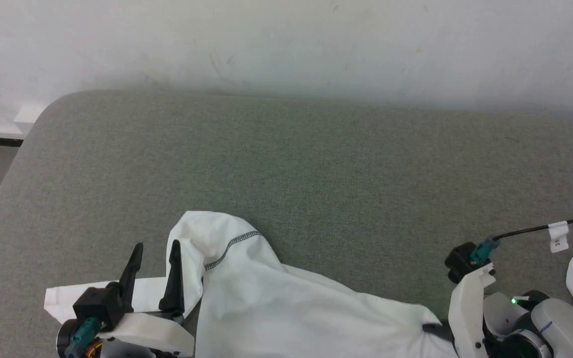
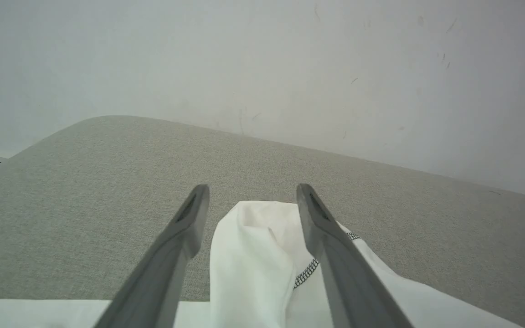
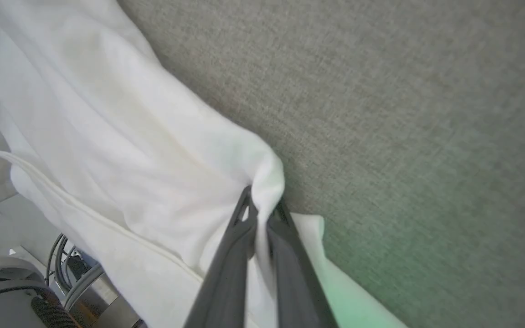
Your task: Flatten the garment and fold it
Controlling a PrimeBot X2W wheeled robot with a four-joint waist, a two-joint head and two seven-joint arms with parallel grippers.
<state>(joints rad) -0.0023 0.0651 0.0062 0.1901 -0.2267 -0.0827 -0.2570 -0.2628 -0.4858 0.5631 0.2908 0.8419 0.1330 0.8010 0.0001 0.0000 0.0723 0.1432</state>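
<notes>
Here, the left gripper (image 1: 157,243) is hovering at the lower left with its two long dark fingers standing wide apart and gripping nothing. The first risk is sitting there. A raised hump of the plain white thin-fabric long-sleeved garment (image 1: 266,298), crossed by a dark grey zigzag seam, is showing between those fingers in the left wrist view. A careless closing would probably be catching a doubled fold rather than a single edge, locking in a crease.

Further right, the cloth is running in a slack, wrinkled band toward the right gripper (image 3: 265,200), whose jaws are pressing together on a small bunched pinch of white fabric. That hold is looking shallow, right at the fingertips. A hard pull could be slipping the thin cloth free, or dragging the top off the near edge of the grey-green woven padded surface (image 1: 316,164), since part of it appears to be hanging over that edge already.

As for position, the garment is lying crumpled along the near edge of the surface. A flat strip is passing under the left gripper, the humped end is rising against that gripper's right finger, the middle is draping rightward, and the right end is being clamped between the right gripper's fingertips.
</notes>
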